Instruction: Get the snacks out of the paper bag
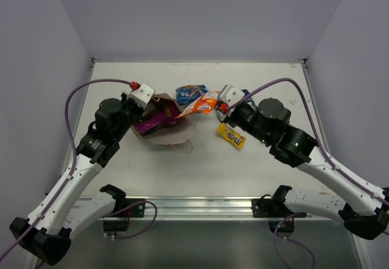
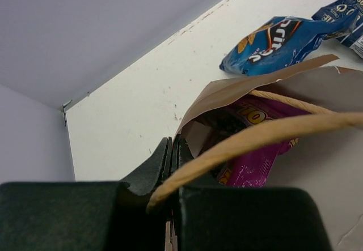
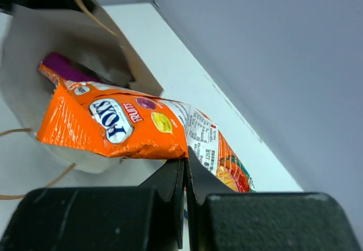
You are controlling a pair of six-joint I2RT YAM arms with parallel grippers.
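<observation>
Left end effector [image 1: 153, 101] [image 2: 172, 147]: clenched on the paper bag [image 1: 163, 132] [image 2: 317, 166] at the rim near its handle [image 2: 266, 135]. The jaws are pressed together with brown paper between them; can't tell if the handle itself is pinched too. The bag stands upright on the worktop [image 1: 273, 172], mouth open directly ahead of this end effector. A magenta pouch [image 1: 152, 122] [image 2: 255, 163] is inside the bag, just ahead of the fingertips and under the handle loop. A blue chip bag [image 1: 190, 91] [image 2: 278, 38] lies outside on the worktop, ahead and to the right of this end effector, beyond the bag rim. A blue-white packet [image 2: 347, 13] is just past it, further right. Right end effector [image 1: 222, 107] [image 3: 185, 165]: clenched on the orange packet [image 1: 203, 104] [image 3: 113, 127] near its middle, with packet on both sides of the jaws. One side of the packet stretches away from the fingertips toward the bag, and its far end overlaps the bag mouth [image 3: 62, 41], where a bit of magenta shows behind it. A yellow bar [image 1: 231, 135] lies on the worktop beside this end effector on its base side, near but apart.
</observation>
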